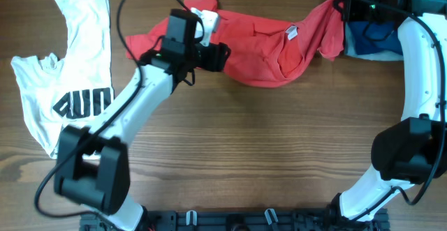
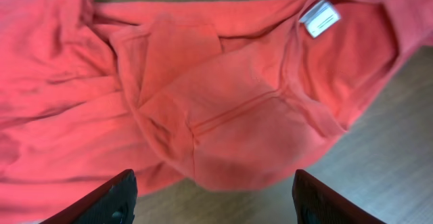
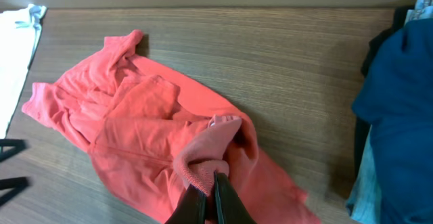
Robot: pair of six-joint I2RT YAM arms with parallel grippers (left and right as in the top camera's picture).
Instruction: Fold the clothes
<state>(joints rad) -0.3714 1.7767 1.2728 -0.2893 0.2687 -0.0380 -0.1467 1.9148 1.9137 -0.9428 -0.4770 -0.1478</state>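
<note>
Left gripper [image 2: 213, 200] spread wide above the crumpled red T-shirt [image 1: 265, 49], gripping nothing, shirt at far centre of the table [image 1: 265, 147], right gripper [image 3: 211, 195] clamped on its red fold, plain only in the right wrist view, white T-shirt [image 1: 70, 63] far left, blue garments [image 3: 396, 102] far right

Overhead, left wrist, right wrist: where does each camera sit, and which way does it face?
Overhead: above the table, facing straight down; left arm and right arm show.
Left wrist: close over the red T-shirt, looking down; open left gripper at the bottom.
Right wrist: high above the table, looking down at a slant; right gripper pinching a red fold.
Shared: all three show the red T-shirt; overhead and left wrist, its white label.
</note>
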